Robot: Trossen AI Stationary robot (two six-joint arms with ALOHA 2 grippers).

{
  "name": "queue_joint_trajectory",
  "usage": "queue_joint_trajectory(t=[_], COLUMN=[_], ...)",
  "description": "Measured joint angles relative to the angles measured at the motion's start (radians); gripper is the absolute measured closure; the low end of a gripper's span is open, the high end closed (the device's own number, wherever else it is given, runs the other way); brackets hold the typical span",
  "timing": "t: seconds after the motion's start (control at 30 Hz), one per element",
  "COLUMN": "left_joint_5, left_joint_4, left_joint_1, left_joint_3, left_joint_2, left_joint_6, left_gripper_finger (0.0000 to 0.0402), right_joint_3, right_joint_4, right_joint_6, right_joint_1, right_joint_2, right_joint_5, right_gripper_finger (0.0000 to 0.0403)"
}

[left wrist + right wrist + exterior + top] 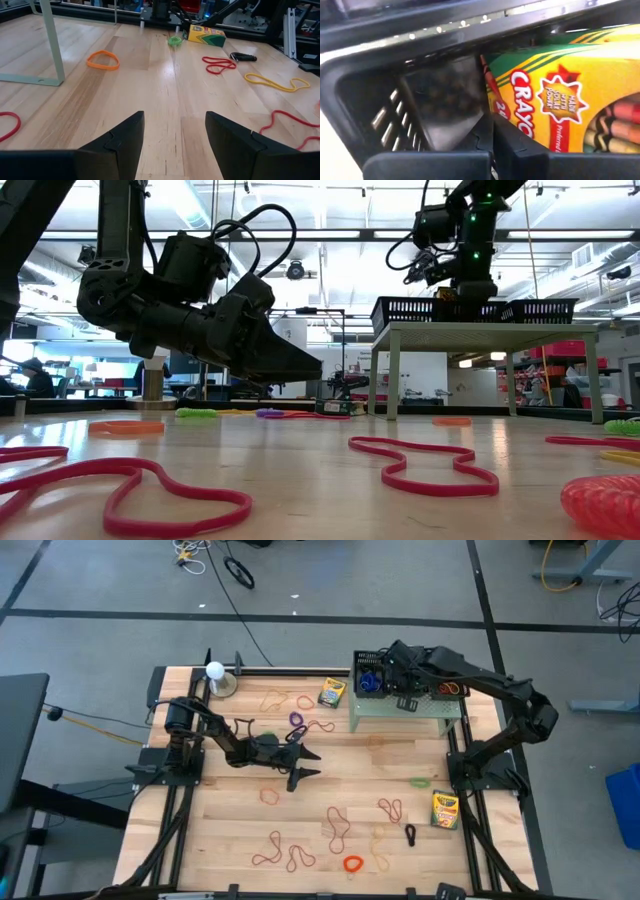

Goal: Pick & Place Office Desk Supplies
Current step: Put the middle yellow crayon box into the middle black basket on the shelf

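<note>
Two arms show in your overhead picture. Your left gripper (308, 763) hangs low over the middle of the wooden table (220, 830), fingers partly open, with nothing between them. Your right gripper (392, 658) reaches over the black mesh baskets (425, 690) that sit on the pale green stand (400, 710) at the far edge. One crayon box (332, 692) lies on the table just beside the stand, a second crayon box (445, 809) near the right edge. Rubber-band loops (338, 828) and small rings, a purple ring (297, 719) among them, lie scattered across the wood.

From table height you see the left gripper (290, 365) hovering clear of the surface, and the right arm (460, 240) standing above the baskets (470, 310) on the stand (480, 335). A red loop (425, 465) lies close to the lens.

Your left wrist camera looks past two parted fingers (125, 142) at bare wood; an orange band (103, 60), a green ring (174, 40) and a crayon box (206, 36) lie farther off.

Your right wrist camera sits inside a basket (395, 115). Its fingers (485, 150) are pressed together, and a third crayon box (555, 105) lies right against them; you cannot tell whether anything is pinched.
</note>
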Motion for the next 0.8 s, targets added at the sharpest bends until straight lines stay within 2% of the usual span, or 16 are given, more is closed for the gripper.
queue_joint_trajectory(t=[0.8], left_joint_5=[-0.004], left_joint_4=[-0.006], left_joint_1=[0.0], left_joint_3=[0.0], left_joint_2=[0.0], left_joint_6=[0.0], left_gripper_finger=[0.0184], right_joint_3=[-0.002], right_joint_4=[0.058], right_joint_6=[0.062], right_joint_1=[0.001], right_joint_2=[0.001], right_joint_5=[0.088], right_gripper_finger=[0.0396])
